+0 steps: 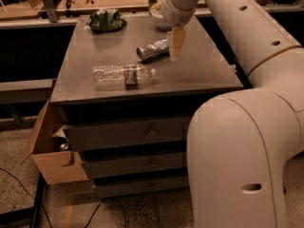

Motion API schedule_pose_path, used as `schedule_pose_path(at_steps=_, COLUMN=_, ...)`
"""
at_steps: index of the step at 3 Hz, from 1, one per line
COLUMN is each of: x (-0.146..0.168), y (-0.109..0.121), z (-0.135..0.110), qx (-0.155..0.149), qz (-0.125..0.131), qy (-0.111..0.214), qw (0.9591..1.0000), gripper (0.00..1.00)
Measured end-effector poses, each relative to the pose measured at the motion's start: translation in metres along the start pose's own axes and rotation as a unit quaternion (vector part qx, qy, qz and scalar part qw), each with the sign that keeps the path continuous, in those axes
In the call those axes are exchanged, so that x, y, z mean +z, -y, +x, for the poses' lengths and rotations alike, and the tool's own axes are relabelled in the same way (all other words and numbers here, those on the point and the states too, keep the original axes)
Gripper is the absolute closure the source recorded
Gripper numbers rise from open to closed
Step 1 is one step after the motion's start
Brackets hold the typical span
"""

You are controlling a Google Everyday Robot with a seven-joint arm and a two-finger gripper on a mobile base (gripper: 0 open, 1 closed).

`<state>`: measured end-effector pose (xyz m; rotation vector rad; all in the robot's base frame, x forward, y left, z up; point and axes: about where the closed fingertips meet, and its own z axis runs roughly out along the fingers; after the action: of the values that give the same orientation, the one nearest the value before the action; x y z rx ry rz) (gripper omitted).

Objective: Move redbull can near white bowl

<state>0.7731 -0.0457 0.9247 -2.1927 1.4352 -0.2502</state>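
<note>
The redbull can is a shiny silver can lying on its side near the middle of the grey cabinet top. The white bowl stands at the back of the top; the arm hides most of it, so only its left part shows. My gripper hangs from the arm with its pale fingers pointing down, right at the can's right end. I cannot tell whether it touches the can.
A clear plastic water bottle with a red label lies in front of the can. A crumpled green bag sits at the back left. An open cardboard box stands by the cabinet's left side. Cables lie on the floor.
</note>
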Motion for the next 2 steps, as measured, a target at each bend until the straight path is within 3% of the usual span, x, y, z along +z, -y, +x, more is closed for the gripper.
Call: schedule_pose_path(at_steps=2, x=0.04, y=0.011, z=0.008, qx=0.016, qz=-0.013, qy=0.006, qw=0.9998, gripper=0.0)
